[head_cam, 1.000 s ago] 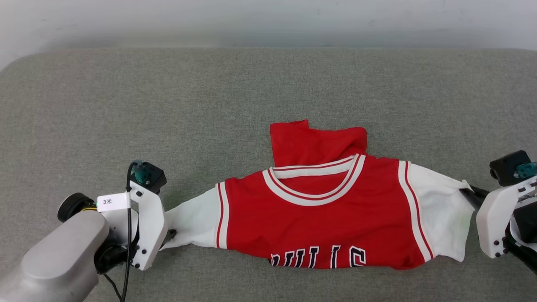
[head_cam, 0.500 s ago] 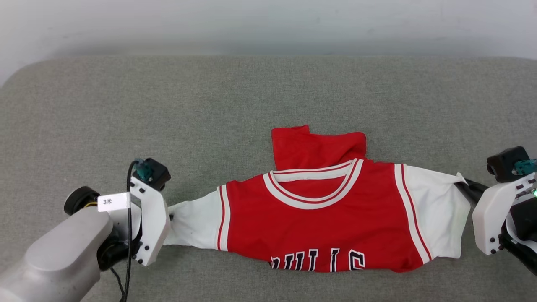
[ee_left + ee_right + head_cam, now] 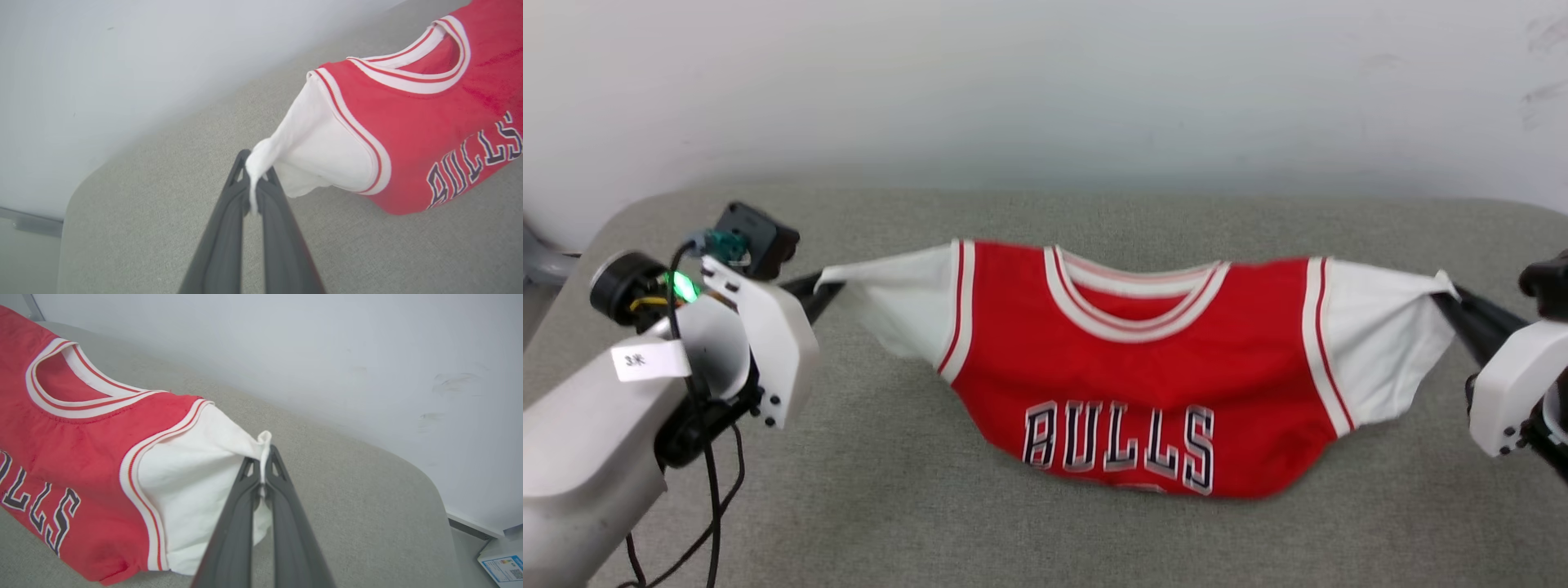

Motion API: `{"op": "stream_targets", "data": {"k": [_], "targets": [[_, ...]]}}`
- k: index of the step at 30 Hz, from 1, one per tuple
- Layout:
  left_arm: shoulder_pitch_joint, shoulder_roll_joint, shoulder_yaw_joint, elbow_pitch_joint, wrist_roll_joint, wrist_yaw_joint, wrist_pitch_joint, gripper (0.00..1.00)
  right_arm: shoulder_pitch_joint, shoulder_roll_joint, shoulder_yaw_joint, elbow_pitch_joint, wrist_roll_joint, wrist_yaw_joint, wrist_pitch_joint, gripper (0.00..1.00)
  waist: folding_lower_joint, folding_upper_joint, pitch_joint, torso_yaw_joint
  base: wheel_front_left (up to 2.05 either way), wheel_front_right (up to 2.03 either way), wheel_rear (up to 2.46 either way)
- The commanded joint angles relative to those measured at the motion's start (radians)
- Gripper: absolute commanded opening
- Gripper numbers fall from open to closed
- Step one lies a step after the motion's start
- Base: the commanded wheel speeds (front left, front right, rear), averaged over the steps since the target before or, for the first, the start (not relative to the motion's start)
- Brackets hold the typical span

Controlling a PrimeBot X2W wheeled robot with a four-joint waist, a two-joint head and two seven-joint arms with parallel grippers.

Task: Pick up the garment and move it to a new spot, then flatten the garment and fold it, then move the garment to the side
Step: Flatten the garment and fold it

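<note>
Garment (image 3: 1143, 384) hung between two hands, front side out

Wall (image 3: 1045, 82): plain white, behind the work area, with a few dark scuffs at the upper right of the head view.

Tabletop (image 3: 1013, 539): grey woven cover, rounded corners, runs across the whole head view.

Garment: red shirt with white short sleeves and striped red-white trim at the neck and armholes. It is lifted and stretched sideways above the middle of the tabletop. The top edge is nearly level and the red body sags in a curve below. Neck opening (image 3: 1135, 314) sits at the top edge. Black white-edged letters "BULLS" (image 3: 1119, 445) read upright across the chest. The lower edge is blurred, so I cannot tell whether it touches the tabletop.

Left forearm (image 3: 572, 457): pale grey, lower left of the head view. On it are a white tag (image 3: 649, 359), a lit green lamp (image 3: 682, 286) and a loose black cable (image 3: 715, 490).

Left hand (image 3: 251, 183): both dark fingers pressed together, clamped on the bunched tip of the white sleeve (image 3: 898, 310) on that side.

Right hand (image 3: 263, 465): fingers likewise closed, pinching the outer corner of the other sleeve (image 3: 1380, 343). A fold of white cloth sticks up between the tips.

Box (image 3: 502, 567): white with blue print, one corner visible beyond the tabletop's edge in the right wrist view.
</note>
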Motion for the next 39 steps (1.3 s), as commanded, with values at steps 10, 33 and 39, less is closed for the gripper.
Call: {"op": "stream_targets", "data": {"k": [10,33,39], "targets": [[-0.117,0.063,0.103,-0.258,0.073,0.121,-0.070,0.00,-0.106,0.019,-0.169,-0.156,-0.066,-0.002,-0.045,0.00,0.0000,0.0000,-0.049,0.014,0.00,0.00,0.00],[-0.482,-0.012,0.257,-0.254,0.105,0.106,-0.135,0.00,-0.486,0.079,-0.263,-0.234,-0.164,-0.002,0.011,0.00,0.0000,0.0000,0.124,0.009,0.00,0.00,0.00],[-0.638,-0.051,0.276,-0.139,0.125,0.059,-0.137,0.00,-0.716,0.090,-0.219,-0.143,-0.189,-0.002,0.020,0.00,0.0000,0.0000,0.276,0.004,0.00,0.00,0.00]]}}
